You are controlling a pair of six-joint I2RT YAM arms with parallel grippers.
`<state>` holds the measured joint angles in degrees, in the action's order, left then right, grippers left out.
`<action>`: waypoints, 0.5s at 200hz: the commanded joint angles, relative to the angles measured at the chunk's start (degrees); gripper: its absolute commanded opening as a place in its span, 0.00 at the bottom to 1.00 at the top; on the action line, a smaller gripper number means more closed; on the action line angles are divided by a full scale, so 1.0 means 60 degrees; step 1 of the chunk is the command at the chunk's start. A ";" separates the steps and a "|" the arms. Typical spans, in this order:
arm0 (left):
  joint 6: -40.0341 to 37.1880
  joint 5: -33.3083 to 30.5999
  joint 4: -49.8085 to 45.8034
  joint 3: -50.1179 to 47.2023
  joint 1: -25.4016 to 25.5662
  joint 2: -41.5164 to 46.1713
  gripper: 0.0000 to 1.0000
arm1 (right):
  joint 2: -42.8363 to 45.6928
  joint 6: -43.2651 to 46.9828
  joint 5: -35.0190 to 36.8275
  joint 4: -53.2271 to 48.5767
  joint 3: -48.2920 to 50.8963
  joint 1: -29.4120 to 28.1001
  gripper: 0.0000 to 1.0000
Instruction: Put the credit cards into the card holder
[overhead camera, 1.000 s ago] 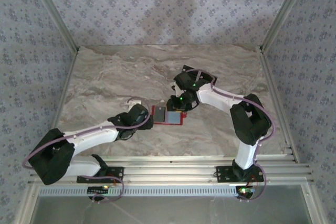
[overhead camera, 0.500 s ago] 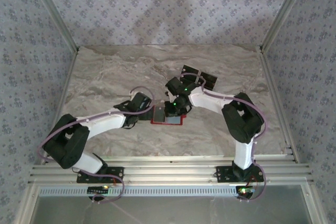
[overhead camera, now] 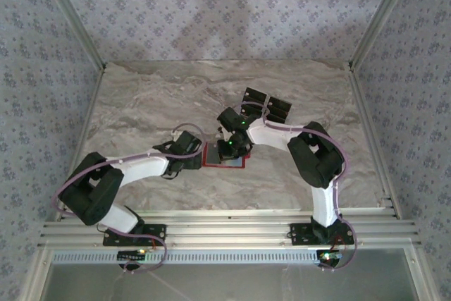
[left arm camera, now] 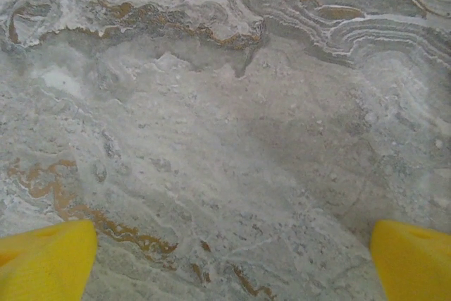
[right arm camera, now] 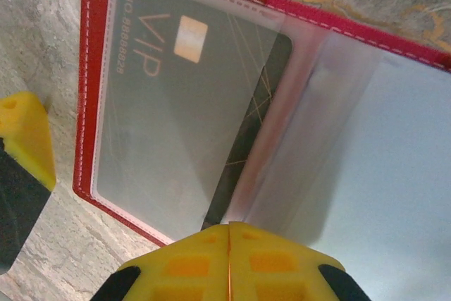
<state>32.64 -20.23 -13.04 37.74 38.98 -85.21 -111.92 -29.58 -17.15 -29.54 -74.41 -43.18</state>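
The card holder (overhead camera: 239, 163) lies open on the marble, red with clear pockets (right arm camera: 394, 139). One black credit card (right arm camera: 176, 111) marked VIP sits inside its left pocket. More black credit cards (overhead camera: 266, 102) lie spread on the table behind it. My right gripper (overhead camera: 229, 149) hangs over the open holder, its yellow fingertips (right arm camera: 180, 266) shut together at the near corner of the pocketed card, with nothing seen between them. My left gripper (overhead camera: 199, 156) is just off the holder's left edge, wide open over bare marble (left arm camera: 229, 262).
One yellow finger of the left gripper (right arm camera: 25, 139) stands right beside the holder's left edge. Aluminium rails (overhead camera: 211, 225) run along the near edge of the table, and patterned walls close the other sides.
My right gripper moved down a little over the open holder and shut. The left arm folded in, keeping its open gripper by the holder's left edge.
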 commanded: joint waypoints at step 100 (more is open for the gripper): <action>0.0214 0.0511 0.0636 -0.0456 0.0422 -0.0307 0.99 | -0.0827 -0.0047 -0.0521 -0.0111 -0.0714 -0.0249 0.09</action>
<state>33.32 -19.97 -9.76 36.14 39.79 -85.25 -114.93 -29.58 -18.90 -29.52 -77.10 -43.83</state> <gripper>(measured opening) 0.993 0.093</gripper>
